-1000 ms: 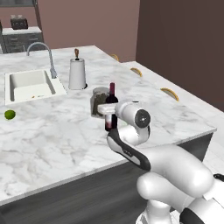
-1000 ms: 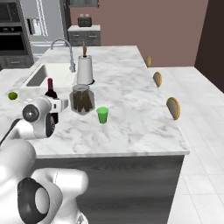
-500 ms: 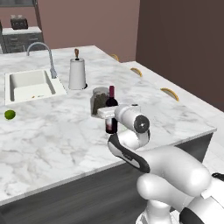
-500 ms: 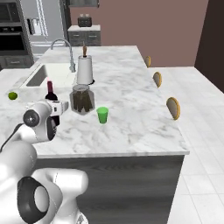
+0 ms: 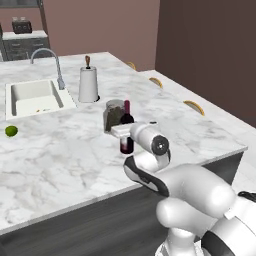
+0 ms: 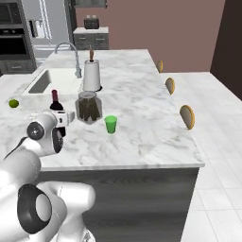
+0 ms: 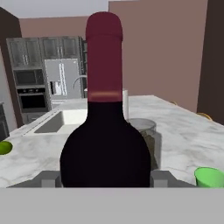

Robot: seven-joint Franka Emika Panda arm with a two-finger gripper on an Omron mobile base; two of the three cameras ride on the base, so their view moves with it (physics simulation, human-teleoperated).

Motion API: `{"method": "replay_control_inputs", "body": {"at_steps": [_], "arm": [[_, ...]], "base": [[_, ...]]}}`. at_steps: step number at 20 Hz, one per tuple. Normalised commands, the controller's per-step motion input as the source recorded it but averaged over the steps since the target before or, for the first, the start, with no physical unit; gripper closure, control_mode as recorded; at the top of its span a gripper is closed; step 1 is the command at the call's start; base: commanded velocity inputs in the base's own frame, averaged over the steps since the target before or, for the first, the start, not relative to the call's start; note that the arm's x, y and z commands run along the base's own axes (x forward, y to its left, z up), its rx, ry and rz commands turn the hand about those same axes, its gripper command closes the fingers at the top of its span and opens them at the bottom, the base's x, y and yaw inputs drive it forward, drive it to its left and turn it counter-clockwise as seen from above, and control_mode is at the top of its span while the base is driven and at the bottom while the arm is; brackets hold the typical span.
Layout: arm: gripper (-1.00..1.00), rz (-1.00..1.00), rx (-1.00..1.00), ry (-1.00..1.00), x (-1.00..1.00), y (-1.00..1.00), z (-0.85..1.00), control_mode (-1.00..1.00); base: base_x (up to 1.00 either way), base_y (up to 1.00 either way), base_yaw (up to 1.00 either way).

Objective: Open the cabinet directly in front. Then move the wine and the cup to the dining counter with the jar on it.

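Left base view: the dining counter (image 5: 60, 150) is a broad slab of white marble with soft grey veining over a dark wood-grain base, with a rectangular white sink (image 5: 35, 97) set into it and a thin curved tap (image 5: 50, 62) arching above. The wine (image 5: 126, 131), dark glass with a red foil neck, is held upright over the marble just beside the jar (image 5: 114, 115), a squat clear glass vessel with dark contents. The gripper (image 5: 125, 131) sits level with the bottle's body, its pale hand block pressed close to the glass. A white paper-towel roll (image 5: 88, 85) stands on its holder behind the jar, and a round green lime (image 5: 11, 131) lies near the left edge.

Right base view: the wine (image 6: 56, 113) is held left of the jar (image 6: 88, 108), partly hidden by the rounded white wrist. The cup (image 6: 110, 124), small, plain and bright green, stands on the marble just to the right of the jar, apart from it. Round wooden stool seats (image 6: 187, 116) line the counter's right side.

Hand view: the bottle (image 7: 105, 144) rises smooth and dark between the two grey fingers (image 7: 49, 178), which stand spread at either flank of its body, holding it. The cup's rim (image 7: 209, 176) shows low right
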Motion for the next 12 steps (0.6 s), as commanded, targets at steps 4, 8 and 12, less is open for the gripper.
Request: {"method": "replay_control_inputs", "body": {"at_steps": [4, 8, 12], "arm": [[1.00, 0.00, 0.00, 0.00, 0.35, 0.03, -0.01, -1.00], [1.00, 0.00, 0.00, 0.00, 0.37, 0.07, -0.03, -1.00], [1.00, 0.00, 0.00, 0.00, 0.24, 0.02, -0.10, -1.00]], "base": [[0.00, 0.00, 0.00], [0.00, 0.00, 0.00], [0.00, 0.00, 0.00]]}}
